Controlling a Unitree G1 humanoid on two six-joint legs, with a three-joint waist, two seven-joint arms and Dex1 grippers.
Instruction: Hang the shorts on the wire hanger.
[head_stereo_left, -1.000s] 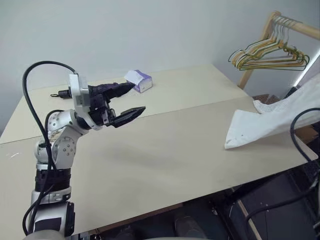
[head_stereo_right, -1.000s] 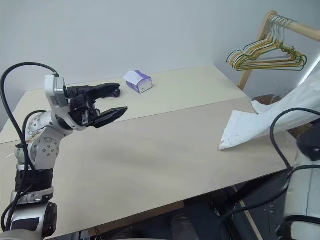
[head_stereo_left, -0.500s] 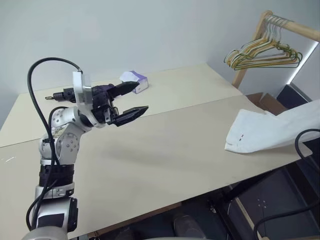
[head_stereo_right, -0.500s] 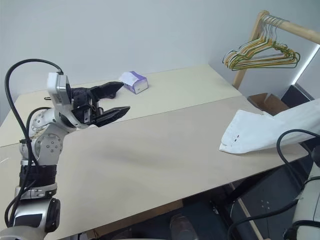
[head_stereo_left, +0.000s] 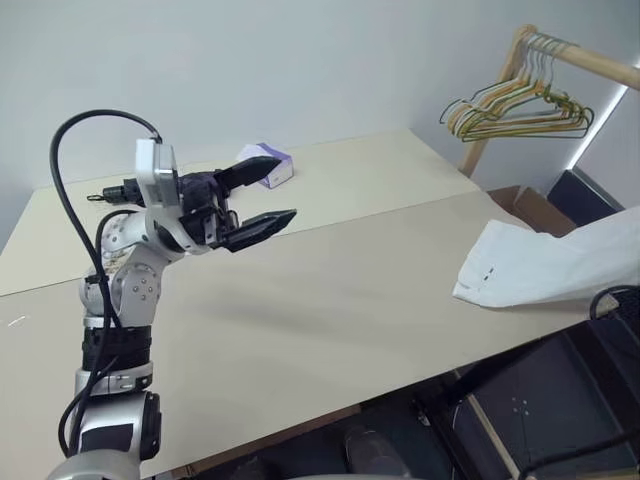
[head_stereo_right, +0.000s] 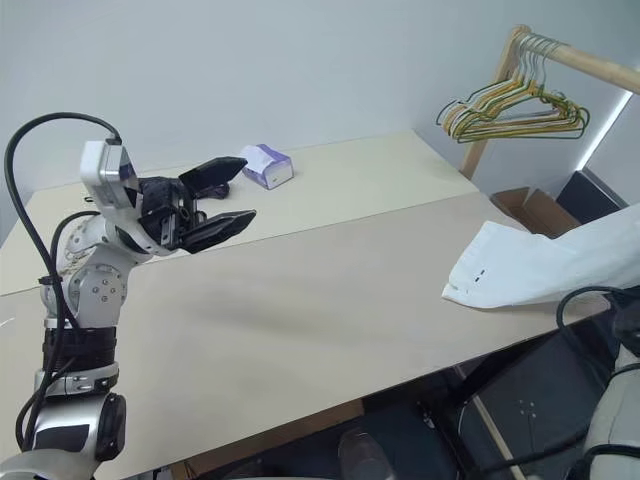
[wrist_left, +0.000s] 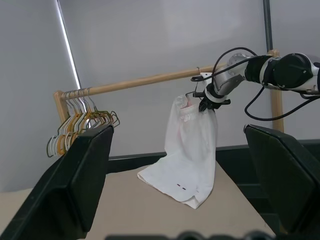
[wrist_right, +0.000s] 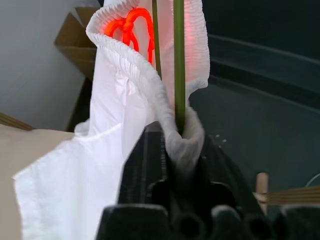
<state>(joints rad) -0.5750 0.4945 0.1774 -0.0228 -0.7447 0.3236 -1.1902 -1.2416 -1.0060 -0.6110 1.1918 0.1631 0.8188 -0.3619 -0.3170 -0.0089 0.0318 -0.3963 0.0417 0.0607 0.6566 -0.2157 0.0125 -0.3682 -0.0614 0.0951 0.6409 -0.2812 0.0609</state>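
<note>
So your right gripper (wrist_right: 175, 145) pinches the shorts' (wrist_left: 192, 150) waistband against the wire hanger (wrist_right: 178, 60) up by the wooden rail (wrist_left: 150, 80), legs trailing lengthwise down from there onto the table (head_stereo_left: 330, 300) edge. Left gripper (head_stereo_left: 262, 195), fingers spread and empty, sits well apart from that rail.

Before me lay a pale beige counter (head_stereo_left: 330, 300), a seam running across its top, set against a plain grey wall (head_stereo_left: 250, 70). To my right a wooden rail (head_stereo_left: 585, 55) carried a bunch of yellow and green hangers (head_stereo_left: 515, 110), with a bright strip of light (head_stereo_left: 600, 125) beside it and dark floor below.
</note>
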